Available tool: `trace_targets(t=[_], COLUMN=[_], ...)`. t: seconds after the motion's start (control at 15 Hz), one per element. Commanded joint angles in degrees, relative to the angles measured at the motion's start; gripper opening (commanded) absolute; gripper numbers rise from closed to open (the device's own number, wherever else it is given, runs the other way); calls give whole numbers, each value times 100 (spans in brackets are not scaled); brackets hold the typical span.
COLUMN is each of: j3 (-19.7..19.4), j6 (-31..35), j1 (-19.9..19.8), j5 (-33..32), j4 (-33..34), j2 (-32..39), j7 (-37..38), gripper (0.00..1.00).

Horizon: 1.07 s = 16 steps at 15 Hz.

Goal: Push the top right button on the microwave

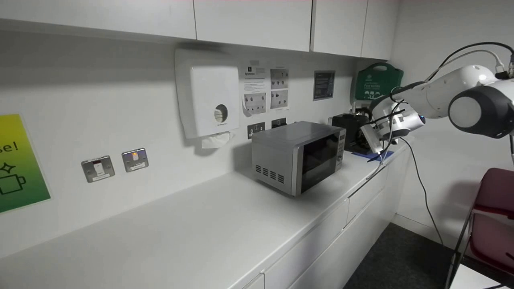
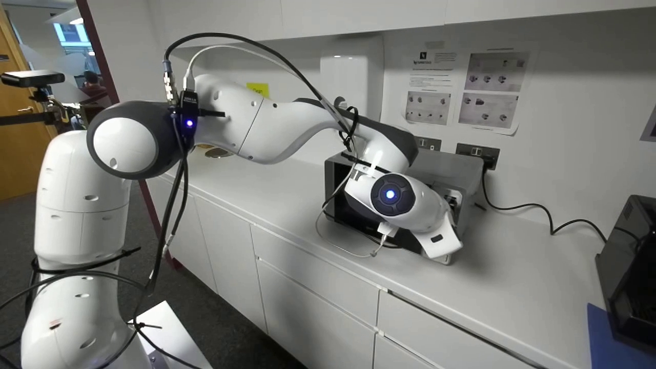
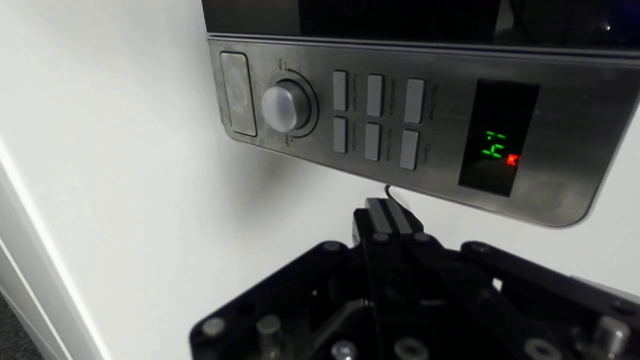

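Beneath white cupboards (image 1: 253, 24) a white counter (image 1: 180, 224) is running along the wall (image 1: 100, 92), and on it you are seeing the microwave (image 1: 277, 154) in both exterior views, standing below some printed sheets (image 1: 255, 90). In plain grey metal, it is showing vent slots (image 1: 270, 174) low on one side, and a dark glass window (image 1: 320, 160) is filling most of its front. In the wrist view its control panel (image 3: 450, 125) is lying sideways to you, brushed and faintly smudged. A black display (image 3: 500, 117) is glowing with green characters and a small red mark; six slim grey buttons (image 3: 374, 95) are sitting in two rows of three; a round silver knob (image 3: 285, 106) is standing proud beside a long flat plate (image 3: 239, 93). The top right button (image 3: 409, 149) is sitting nearest the display, in the row farther from the window.

Just past the panel's edge on that side your gripper (image 3: 388, 215) is hovering, its two fingers (image 3: 378, 215) meeting side by side, apart from the buttons. In an exterior view your arm (image 2: 230, 120) is covering part of the microwave's front. Farther along the counter a black appliance (image 1: 355, 132) is standing apart from the microwave, a blue sheet (image 2: 615, 338) lying at its foot, and a green first aid case (image 1: 379, 82) is showing in the corner beyond.
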Motion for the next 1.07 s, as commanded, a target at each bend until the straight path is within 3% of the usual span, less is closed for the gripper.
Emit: trace_targets(t=[0.0, 1.0], j3=[-3, 152], j6=[-57, -62], j1=[-91, 18], j5=[115, 116], j4=[310, 320], j2=[176, 181], j7=[-50, -49], gripper=[0, 0])
